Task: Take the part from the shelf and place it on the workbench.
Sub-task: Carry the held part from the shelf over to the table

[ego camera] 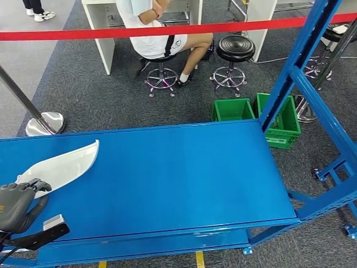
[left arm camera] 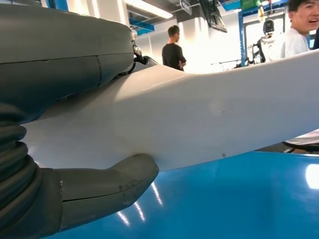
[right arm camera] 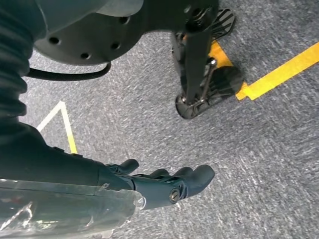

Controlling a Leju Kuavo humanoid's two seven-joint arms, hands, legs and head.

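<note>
A curved white plastic part (ego camera: 63,166) is gripped at its broad end by the left robot hand (ego camera: 19,204) at the near left corner of the blue tabletop (ego camera: 168,173), the part's pointed tip reaching in over the surface. In the left wrist view the white part (left arm camera: 195,117) is seen clamped between the thick grey thumb (left arm camera: 109,186) on one face and the robot hand's smooth grey fingers on the other, with its lower edge just above or on the glossy blue tabletop (left arm camera: 233,199); which of the two cannot be told. The right robot hand (right arm camera: 165,181) is seen in its wrist view hanging over grey carpet (right arm camera: 263,149) marked with yellow tape (right arm camera: 278,74), its dark fingers (right arm camera: 195,175) extended side by side and empty. Beyond the far edge of the tabletop, two green crates (ego camera: 256,114) are set on the carpet beside a blue upright of the frame (ego camera: 294,61). Farther back from the tabletop, a person (ego camera: 160,33) is seated on a stool at a white desk, a black stool (ego camera: 235,50) stands alongside, and a red barrier tape (ego camera: 126,32) is stretched across.
</note>
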